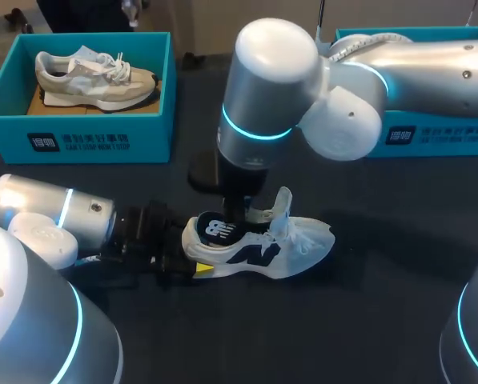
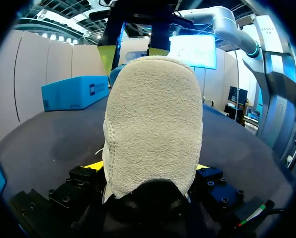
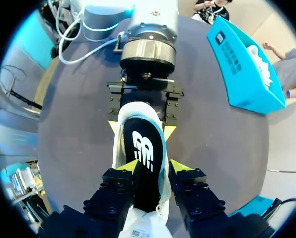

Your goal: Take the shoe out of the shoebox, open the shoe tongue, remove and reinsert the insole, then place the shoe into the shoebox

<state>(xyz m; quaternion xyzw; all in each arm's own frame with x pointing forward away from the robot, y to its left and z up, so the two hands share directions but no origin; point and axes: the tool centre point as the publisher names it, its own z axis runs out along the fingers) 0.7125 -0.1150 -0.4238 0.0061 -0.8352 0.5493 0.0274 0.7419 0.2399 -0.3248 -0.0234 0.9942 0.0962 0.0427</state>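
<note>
A white shoe point(image 1: 259, 250) with a navy side logo lies on the dark table, toe to the right. Its black insole point(image 1: 217, 230) shows in the opening, also in the right wrist view point(image 3: 144, 148). My left gripper point(image 1: 192, 260) comes in low from the left and is shut on the heel point(image 2: 152, 129), a yellow tip on either side. My right gripper point(image 1: 243, 214) reaches straight down into the shoe's mouth. In its own view, my right gripper point(image 3: 154, 167) stands with its fingers apart over the insole's front part. The tongue point(image 1: 283, 204) sticks up.
A teal shoebox point(image 1: 6, 120) at the back left holds a beige shoe point(image 1: 94, 78). A second teal box point(image 1: 439, 136) stands at the back right behind my right arm. Bare dark table lies in front of the shoe.
</note>
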